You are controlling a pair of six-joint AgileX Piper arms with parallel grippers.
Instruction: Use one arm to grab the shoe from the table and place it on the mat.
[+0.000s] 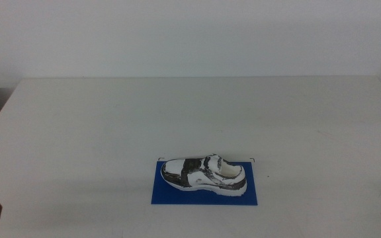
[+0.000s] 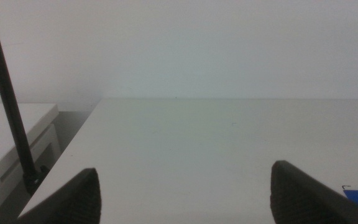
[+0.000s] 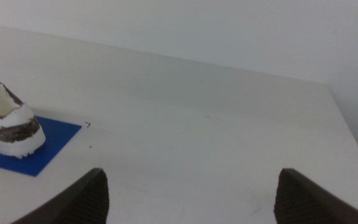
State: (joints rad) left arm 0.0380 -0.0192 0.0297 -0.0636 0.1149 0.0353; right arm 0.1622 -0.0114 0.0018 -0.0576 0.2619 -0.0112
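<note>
Resting flat on the thin deep-blue rectangular mat point(image 1: 161, 196), near the front of the plain white matte table point(image 1: 190, 112): small white sneaker with shiny silver-black panels point(image 1: 204, 175). Long axis crosswise, toe toward the left arm's side. Likely light, upper soft, panels slick; best gripped across the collar. Left gripper point(image 2: 185, 193) and right gripper point(image 3: 191, 196): spread wide, holding nothing, well apart from it.
</note>
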